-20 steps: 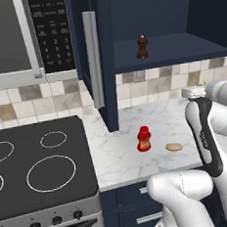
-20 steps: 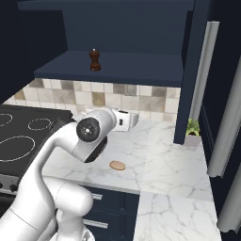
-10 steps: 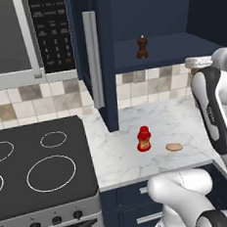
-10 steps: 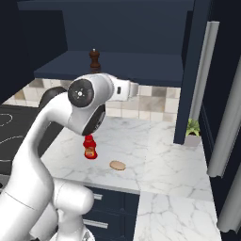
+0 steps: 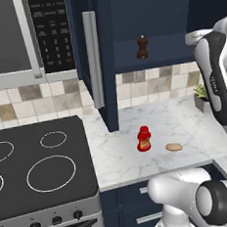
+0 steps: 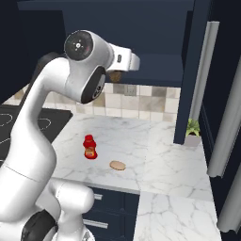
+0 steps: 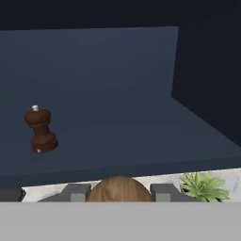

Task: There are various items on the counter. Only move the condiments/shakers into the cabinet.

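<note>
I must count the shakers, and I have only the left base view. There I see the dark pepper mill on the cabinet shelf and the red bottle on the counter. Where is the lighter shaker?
Observer: The tan shaker is between the fingers; the hand view shows its rounded top there.
Operator: Is the hand at the cabinet?
Observer: Yes. The hand view looks into the cabinet along the shelf. The pepper mill stands upright there, left of the shaker and apart from it.
Operator: Does the shaker stand on the shelf already?
Observer: I cannot tell; the bottom of the hand view cuts off its base.
</note>
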Controlling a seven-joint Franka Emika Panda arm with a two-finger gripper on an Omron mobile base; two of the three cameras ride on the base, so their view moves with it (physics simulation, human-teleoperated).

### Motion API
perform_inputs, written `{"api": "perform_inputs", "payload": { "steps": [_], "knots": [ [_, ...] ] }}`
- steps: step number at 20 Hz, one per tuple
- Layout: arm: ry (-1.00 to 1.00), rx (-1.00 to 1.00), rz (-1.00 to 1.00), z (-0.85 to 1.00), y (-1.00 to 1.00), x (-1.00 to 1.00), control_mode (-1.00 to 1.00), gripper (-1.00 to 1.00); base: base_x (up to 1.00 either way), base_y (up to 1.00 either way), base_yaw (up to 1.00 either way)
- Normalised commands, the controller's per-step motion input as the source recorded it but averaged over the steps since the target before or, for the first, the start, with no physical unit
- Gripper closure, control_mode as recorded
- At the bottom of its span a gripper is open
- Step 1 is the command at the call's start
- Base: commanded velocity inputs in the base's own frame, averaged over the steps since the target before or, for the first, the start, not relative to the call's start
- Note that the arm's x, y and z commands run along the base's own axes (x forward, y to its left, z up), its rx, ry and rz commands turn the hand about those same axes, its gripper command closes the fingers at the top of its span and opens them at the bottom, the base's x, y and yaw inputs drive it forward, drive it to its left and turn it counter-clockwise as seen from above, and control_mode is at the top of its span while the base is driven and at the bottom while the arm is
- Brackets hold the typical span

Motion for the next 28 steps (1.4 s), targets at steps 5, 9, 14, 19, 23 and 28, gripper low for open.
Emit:
{"api": "perform_inputs", "payload": {
  "steps": [5,9,14,19,23,28],
  "knots": [
    [0.00,0.00,0.00,-0.01,0.04,0.52,-1.00,1.00,0.00,0.00,0.00],
    [0.00,0.00,0.00,-0.01,0.21,0.71,-1.00,1.00,0.00,0.00,0.00],
    [0.00,0.00,0.00,-0.07,0.14,0.64,-1.00,1.00,0.00,0.00,0.00],
    [0.03,-0.01,0.00,-0.33,0.06,0.63,-1.00,1.00,0.00,0.00,0.00],
    [0.06,-0.01,0.00,-0.53,0.00,0.56,-1.00,1.00,0.00,0.00,0.00],
    [0.02,0.00,0.00,-0.37,0.00,0.56,-1.00,1.00,0.00,0.00,0.00]
  ]
}}
